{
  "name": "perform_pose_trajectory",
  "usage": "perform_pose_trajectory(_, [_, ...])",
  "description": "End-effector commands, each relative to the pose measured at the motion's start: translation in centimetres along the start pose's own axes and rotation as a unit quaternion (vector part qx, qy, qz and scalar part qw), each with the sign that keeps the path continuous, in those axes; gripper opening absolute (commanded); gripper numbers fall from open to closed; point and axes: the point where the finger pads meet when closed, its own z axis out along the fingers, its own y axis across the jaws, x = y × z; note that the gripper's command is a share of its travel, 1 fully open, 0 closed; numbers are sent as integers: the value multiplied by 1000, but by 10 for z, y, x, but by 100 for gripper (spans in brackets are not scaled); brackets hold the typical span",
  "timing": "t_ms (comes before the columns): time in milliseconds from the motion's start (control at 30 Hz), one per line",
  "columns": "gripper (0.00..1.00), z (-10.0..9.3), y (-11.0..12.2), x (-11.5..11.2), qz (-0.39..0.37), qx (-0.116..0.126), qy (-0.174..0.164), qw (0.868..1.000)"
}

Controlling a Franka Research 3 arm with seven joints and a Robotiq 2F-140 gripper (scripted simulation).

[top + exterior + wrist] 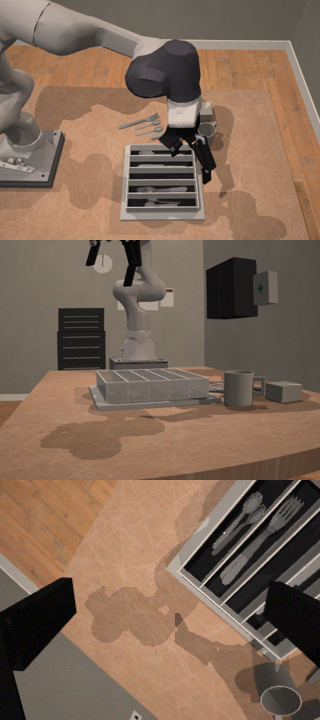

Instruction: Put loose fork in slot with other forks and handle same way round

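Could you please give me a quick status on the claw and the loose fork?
Claw open, empty, high above tray. Loose fork on table beside spoons, untouched. Mug near tray.

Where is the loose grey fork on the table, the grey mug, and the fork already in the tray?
loose grey fork [138, 121]: top view, middle of its handle.
grey mug [238, 388]: exterior view, front of its wall.
grey fork in the tray [165, 189]: top view, on its handle.
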Motion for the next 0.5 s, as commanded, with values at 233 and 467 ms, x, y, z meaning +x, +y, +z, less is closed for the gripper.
perform_pose_trajectory(233, [100,12,68,19,139,-41,-6,989])
perform_pose_trajectory(467, [100,21,112,35,196,-70,0,978])
